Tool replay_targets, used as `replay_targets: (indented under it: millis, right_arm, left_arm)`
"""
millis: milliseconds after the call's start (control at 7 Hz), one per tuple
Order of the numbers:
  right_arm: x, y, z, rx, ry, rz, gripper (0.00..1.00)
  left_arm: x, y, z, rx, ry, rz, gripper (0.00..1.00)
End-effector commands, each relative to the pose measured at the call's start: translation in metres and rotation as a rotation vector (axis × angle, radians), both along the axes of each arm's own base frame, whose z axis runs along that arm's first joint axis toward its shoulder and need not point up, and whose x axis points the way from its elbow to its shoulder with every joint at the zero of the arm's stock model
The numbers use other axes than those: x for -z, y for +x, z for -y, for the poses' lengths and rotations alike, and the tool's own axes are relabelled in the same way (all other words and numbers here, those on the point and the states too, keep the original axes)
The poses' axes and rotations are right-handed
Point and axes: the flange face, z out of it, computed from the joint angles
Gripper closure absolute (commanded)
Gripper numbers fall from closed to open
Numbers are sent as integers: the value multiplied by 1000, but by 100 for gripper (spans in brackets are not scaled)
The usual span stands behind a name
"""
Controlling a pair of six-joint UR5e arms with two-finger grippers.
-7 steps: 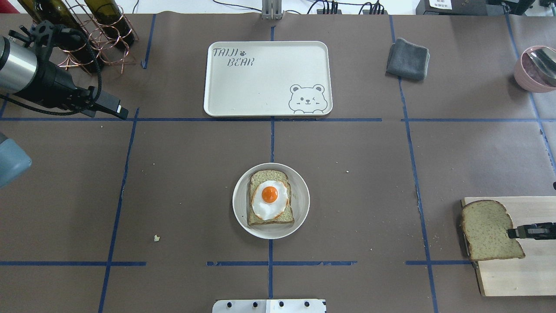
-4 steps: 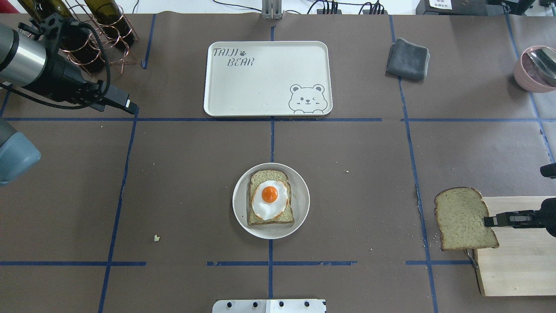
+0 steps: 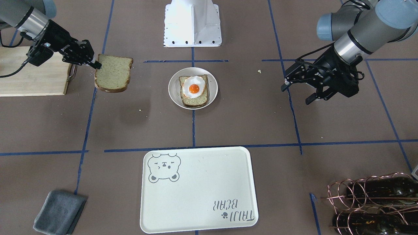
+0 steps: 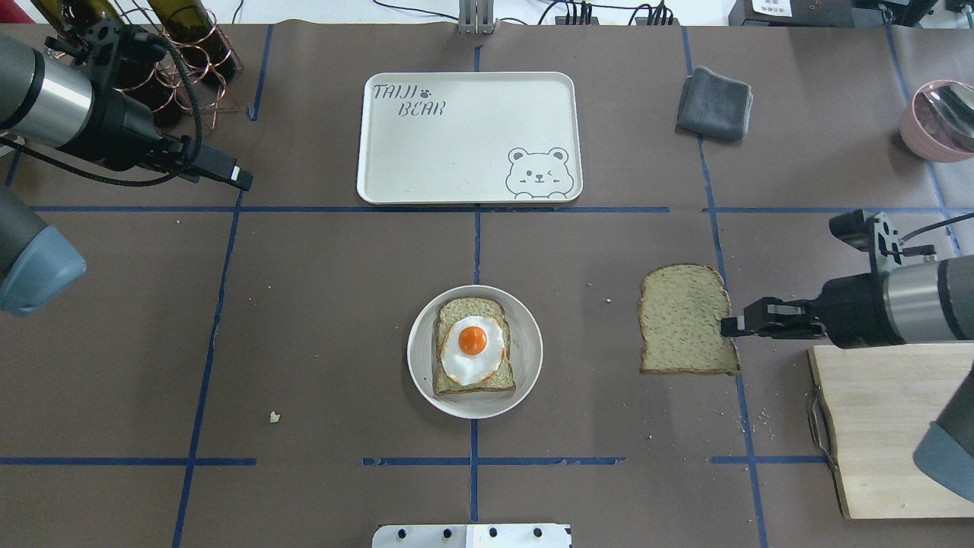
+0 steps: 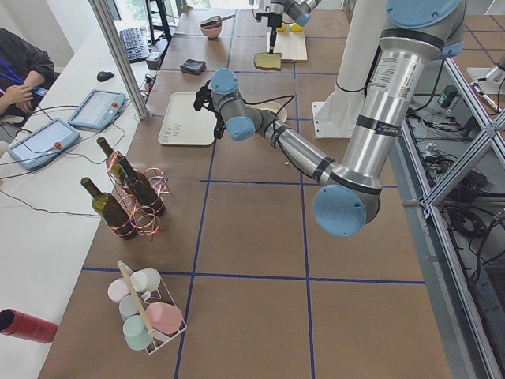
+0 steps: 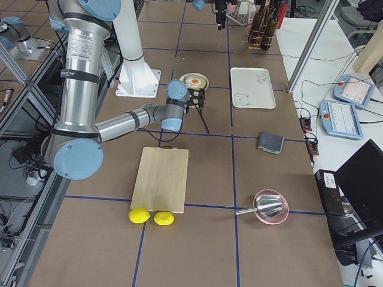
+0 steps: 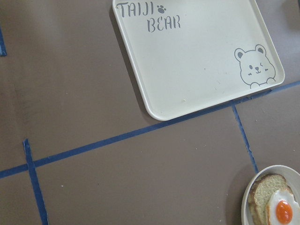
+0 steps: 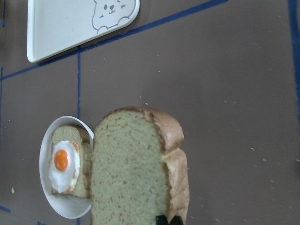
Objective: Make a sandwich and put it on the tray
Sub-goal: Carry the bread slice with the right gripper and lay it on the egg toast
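In the round white dish at the middle of the table, the lower bread slice is laid flat. It is squarish, tan and speckled, with a dark brown crust. A fried egg, white with an orange yolk, is set on top of it. The second bread slice, of the same look and with a thick brown crust, is held roughly level above the table. It is found on the robot's right of the dish and apart from it, between the dish and the wooden board. A shadow is cast on the table beneath it.

The right gripper is clamped on this slice at the edge turned away from the dish. The right arm is stretched out almost level over the board's corner and pointed toward the dish.

The left gripper is held above the table, well apart from the dish on the robot's left of it and angled downward. Its fingers are spread, and nothing is seen between them.

The tray, cream-white with a grey bear face and lettering, is lying beyond the dish from the robot, with nothing on it.
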Motion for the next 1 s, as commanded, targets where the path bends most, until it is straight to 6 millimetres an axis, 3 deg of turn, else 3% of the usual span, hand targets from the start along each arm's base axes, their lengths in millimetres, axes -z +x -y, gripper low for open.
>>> replay_targets:
  millis: [0, 143, 286, 429, 571, 714, 857]
  right_arm:
    - [106, -79, 29, 12, -36, -30, 100]
    - [132, -116, 14, 13, -22, -44, 100]
    - [141, -156, -13, 1, 0, -68, 100]
    - [144, -191, -25, -8, 13, -91, 100]
    - [140, -205, -29, -4, 12, -105, 100]
    - [135, -215, -27, -8, 9, -122, 100]
    - [133, -223, -22, -10, 4, -135, 100]
  left_arm:
    - [-7, -2, 9, 117, -10, 5, 0]
    - [-6, 2, 12, 190, -13, 21, 0]
    - [-8, 6, 9, 185, -18, 23, 0]
    - [-9, 19, 3, 177, -47, 17, 0]
    - [-10, 34, -1, 211, -66, 26, 0]
    - [-12, 64, -12, 252, -129, 30, 0]
    - [-11, 77, -19, 256, -138, 32, 0]
